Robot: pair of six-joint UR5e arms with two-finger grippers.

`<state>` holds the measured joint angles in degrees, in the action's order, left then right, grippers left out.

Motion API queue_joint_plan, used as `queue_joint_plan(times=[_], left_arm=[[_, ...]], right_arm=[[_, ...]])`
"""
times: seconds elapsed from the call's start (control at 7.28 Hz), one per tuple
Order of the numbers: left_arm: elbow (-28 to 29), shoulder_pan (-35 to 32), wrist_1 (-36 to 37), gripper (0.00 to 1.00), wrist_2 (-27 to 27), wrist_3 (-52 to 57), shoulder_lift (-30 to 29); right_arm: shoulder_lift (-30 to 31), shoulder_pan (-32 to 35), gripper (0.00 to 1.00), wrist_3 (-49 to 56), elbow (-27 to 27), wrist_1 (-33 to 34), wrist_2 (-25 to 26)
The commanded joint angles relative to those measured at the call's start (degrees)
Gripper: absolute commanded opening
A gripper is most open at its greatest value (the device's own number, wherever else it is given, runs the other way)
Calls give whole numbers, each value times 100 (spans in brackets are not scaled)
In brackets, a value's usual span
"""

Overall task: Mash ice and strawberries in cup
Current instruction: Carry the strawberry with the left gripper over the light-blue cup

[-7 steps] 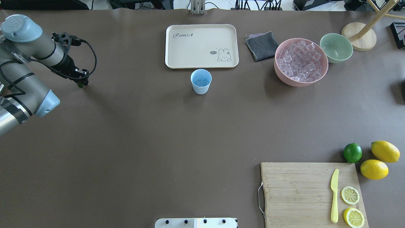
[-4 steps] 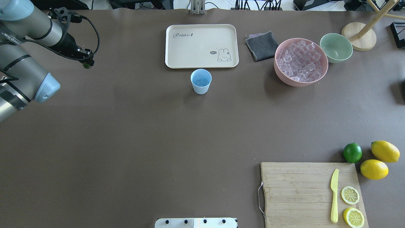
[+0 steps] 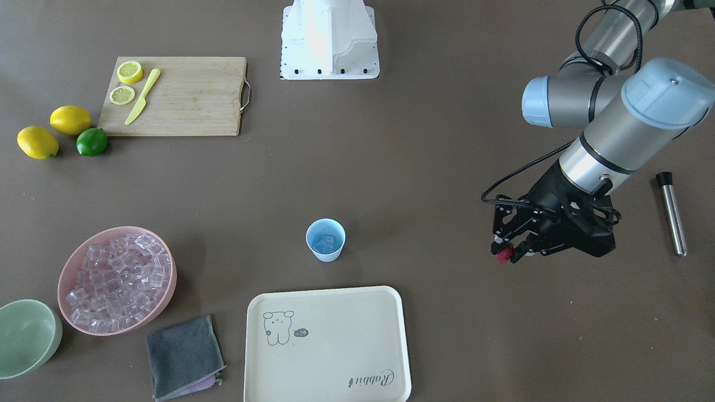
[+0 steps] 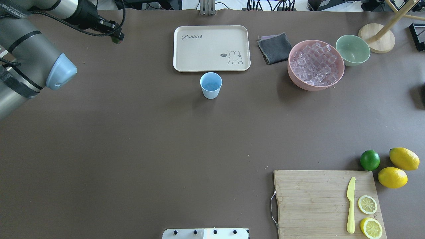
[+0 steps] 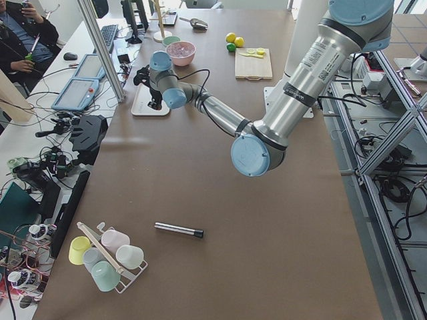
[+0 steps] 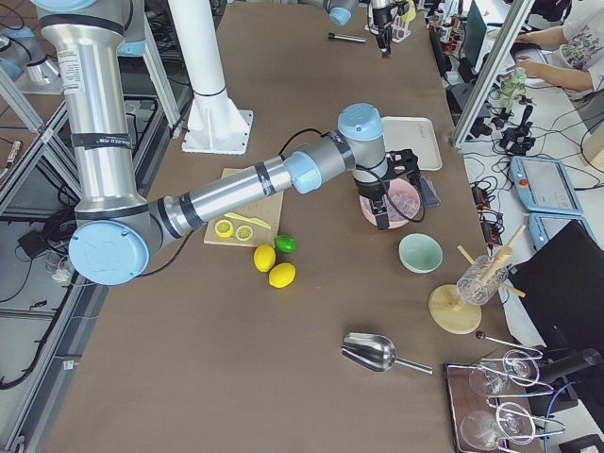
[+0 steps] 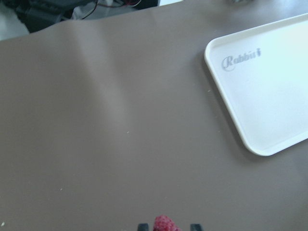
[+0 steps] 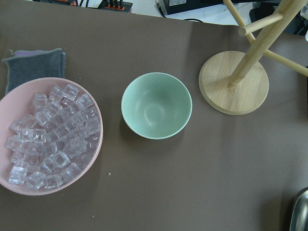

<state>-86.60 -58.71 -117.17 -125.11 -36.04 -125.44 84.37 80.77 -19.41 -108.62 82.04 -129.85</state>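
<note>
Red strawberry point(image 3: 505, 254) in left fingers point(image 7: 195, 226), front view; overhead just green top point(image 4: 116, 40).

Matt plastic cup point(image 4: 210, 94); wooden board point(image 4: 308, 199) with knife and cut lemon.

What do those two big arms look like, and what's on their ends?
Both the left arm and right arm are silver-grey tubes with pale blue rounded joint caps. Each ends in a black claw; the left claw has a looping black cable.
</note>
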Motion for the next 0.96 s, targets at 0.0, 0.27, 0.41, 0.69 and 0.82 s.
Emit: queue_joint_plan(times=[0.0,0.27,0.41,0.69,0.82], left_arm=[[46,271,-34,0,48,-8,-383],[379,491,-52,0,57,-95,-892],[433,631,-156,0,83,-183,-956],[932,1245,-1382,0,949,-752,-974],[978,1466,-1501,0,1197,-834,-991]], right_arm=[[-17,0,100,7,-1,5,47],[-26,0,100,7,-1,5,82],[-17,8,100,7,-10,5,91],[26,78,100,7,-19,-4,100],[114,96,100,16,-19,-30,100]])
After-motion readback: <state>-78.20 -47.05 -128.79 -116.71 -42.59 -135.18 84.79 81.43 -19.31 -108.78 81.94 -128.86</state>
